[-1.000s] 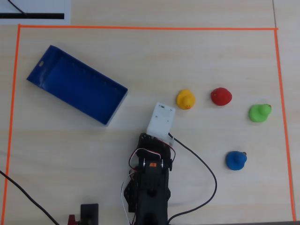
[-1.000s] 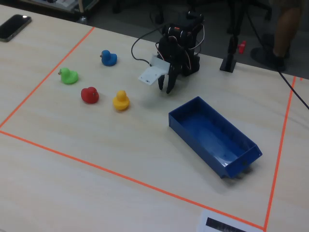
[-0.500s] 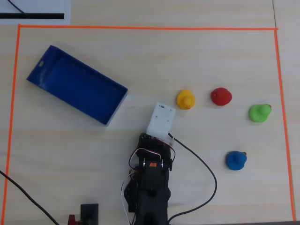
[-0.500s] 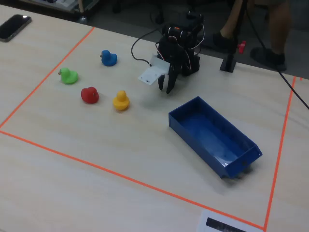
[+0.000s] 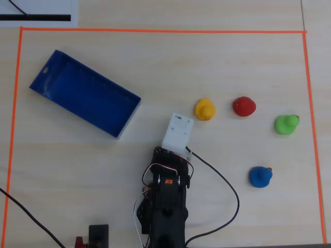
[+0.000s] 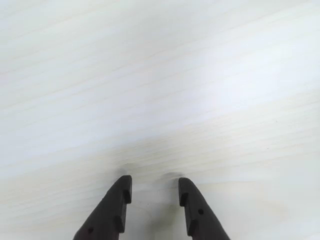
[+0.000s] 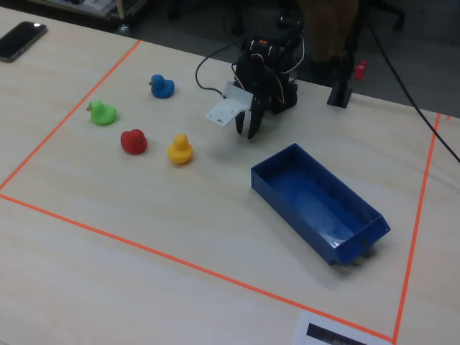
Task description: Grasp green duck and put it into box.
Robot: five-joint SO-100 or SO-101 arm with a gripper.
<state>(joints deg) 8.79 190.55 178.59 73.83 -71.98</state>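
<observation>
Overhead view places the green duck (image 5: 286, 124) at far right, well apart from the end effector (image 6: 154, 192), which is slightly parted and empty. Risk: the red duck (image 5: 243, 106) lies along the reach and may get knocked.

yellow duck (image 5: 205, 109): on the bench, just left of the red duck in the overhead view
red duck (image 5: 243, 106): between the yellow duck and the right tape edge
blue duck (image 5: 260, 176): alone, below the other ducks in the overhead view
orange tape (image 5: 155, 31): a rectangle marked on the bench, ducks inside it
phone (image 7: 21, 39): dark, outside the tape at the fixed view's top left corner
bench (image 7: 108, 273): pale wood grain
</observation>
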